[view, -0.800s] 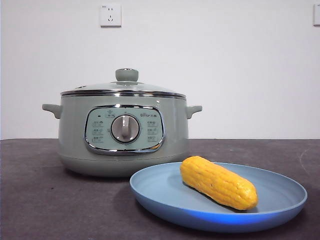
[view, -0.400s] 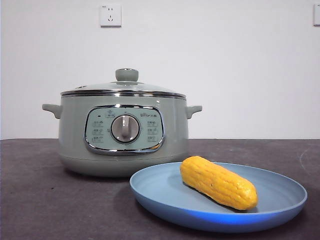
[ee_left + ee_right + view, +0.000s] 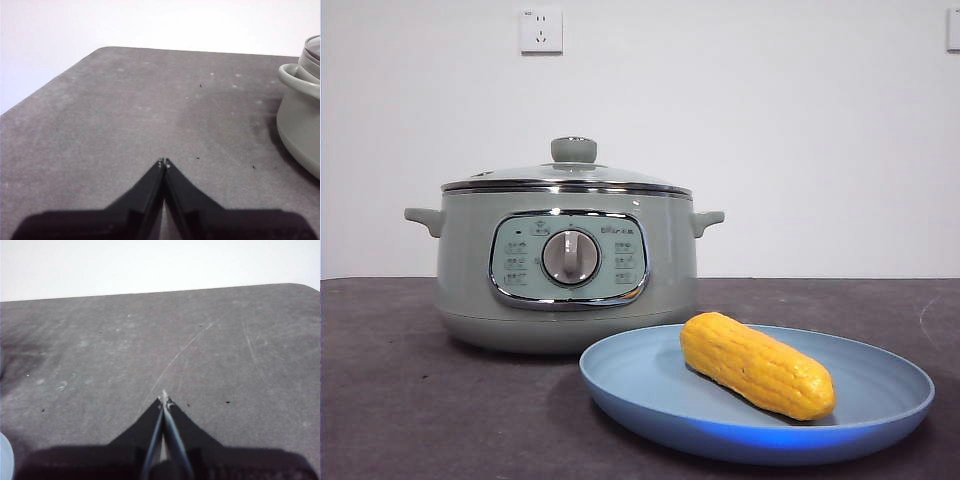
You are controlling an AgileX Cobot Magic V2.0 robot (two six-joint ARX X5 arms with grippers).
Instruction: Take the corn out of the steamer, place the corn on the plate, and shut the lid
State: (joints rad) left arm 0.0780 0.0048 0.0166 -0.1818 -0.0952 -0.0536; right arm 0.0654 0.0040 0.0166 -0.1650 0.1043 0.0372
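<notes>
Lying slantwise in the plate (image 3: pixel 880 395), the corn (image 3: pixel 757 365) rests on the shallow blue dish with its nearer blunt end toward the raised rim and its farther end pointing back toward the steamer (image 3: pixel 565 270). Rows of yellow-orange kernels give the cob a ribbed surface; the plate is smooth and matte. The steamer stands just behind the plate, a round sage-green pot with a small handle on each side, a chrome-framed control panel (image 3: pixel 569 258) and a silver dial (image 3: pixel 570 257) at the panel's centre. The lid (image 3: pixel 565 176) sits closed on the pot, clear glass within a steel rim, topped by a pale green knob (image 3: pixel 574 150); what the pot contains cannot be seen. Both stand on a dark grey table (image 3: pixel 400 400) with a faintly speckled, scratched surface. A white wall socket (image 3: pixel 541 29) is mounted above. Left gripper (image 3: pixel 163 162) hovers over bare table beside the steamer, jaws pressed together and empty. Right gripper (image 3: pixel 164 399) hovers over bare table, jaws likewise pressed together, holding nothing.
</notes>
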